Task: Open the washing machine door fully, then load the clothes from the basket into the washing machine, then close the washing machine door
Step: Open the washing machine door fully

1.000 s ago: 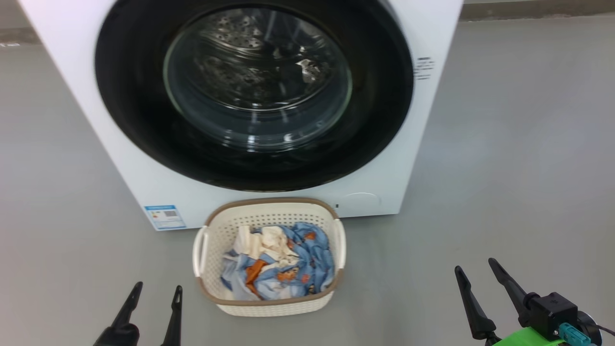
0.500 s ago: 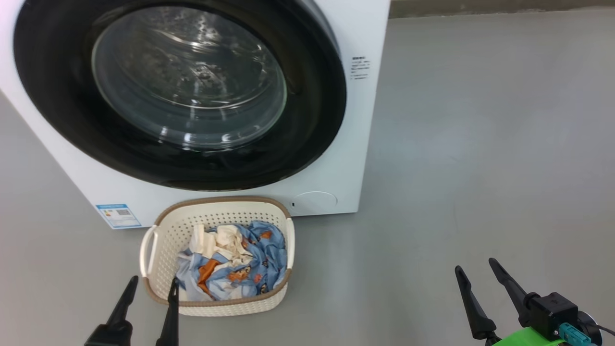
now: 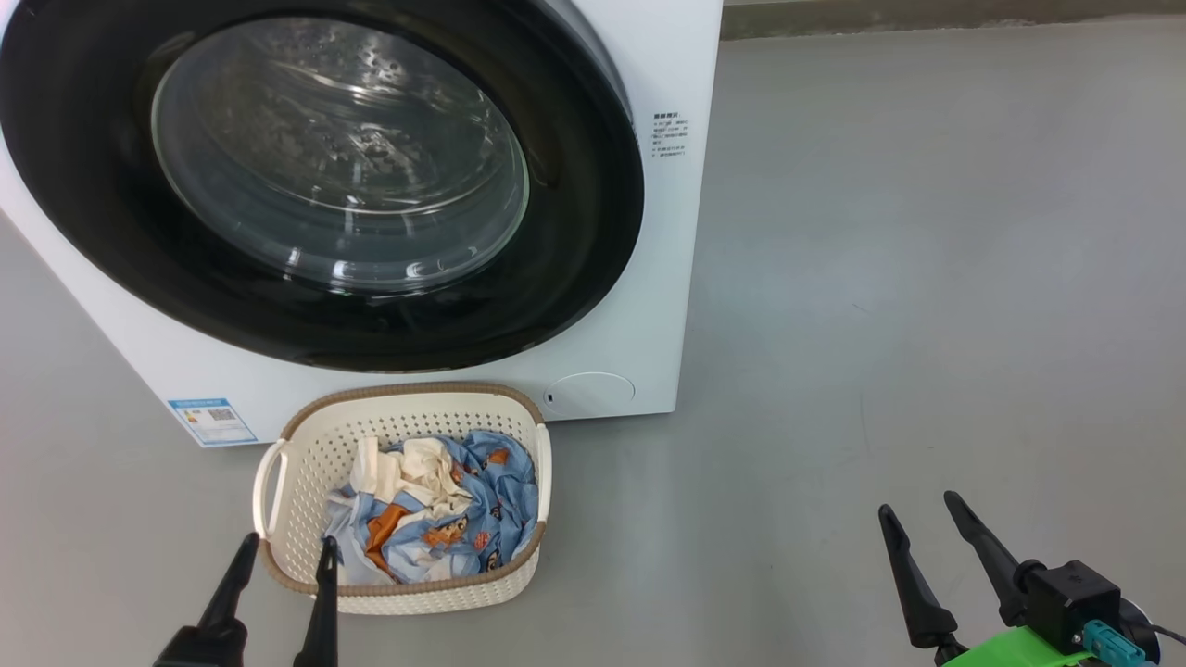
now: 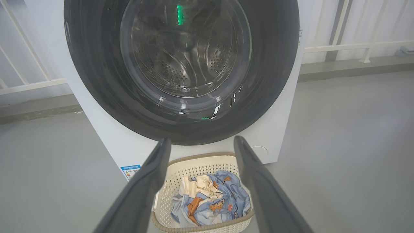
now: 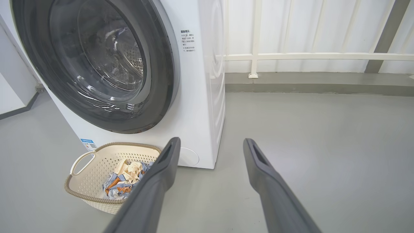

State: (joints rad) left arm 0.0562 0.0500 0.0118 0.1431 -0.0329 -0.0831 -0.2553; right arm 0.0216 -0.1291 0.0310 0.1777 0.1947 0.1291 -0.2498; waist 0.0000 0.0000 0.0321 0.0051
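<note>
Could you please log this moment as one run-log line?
washing machine door closed | clothes in basket | left gripper open, empty | right gripper open, empty | loading not started

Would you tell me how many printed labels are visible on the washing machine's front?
2: a blue label at lower left of the washing machine, and black text right of the door. Others may lie above the frame.

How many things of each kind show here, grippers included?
washing machine: 1
basket: 1
heap of clothes: 1 (pieces cannot be counted)
grippers: 2, left gripper and right gripper, jaws apart
Total: 5
</note>
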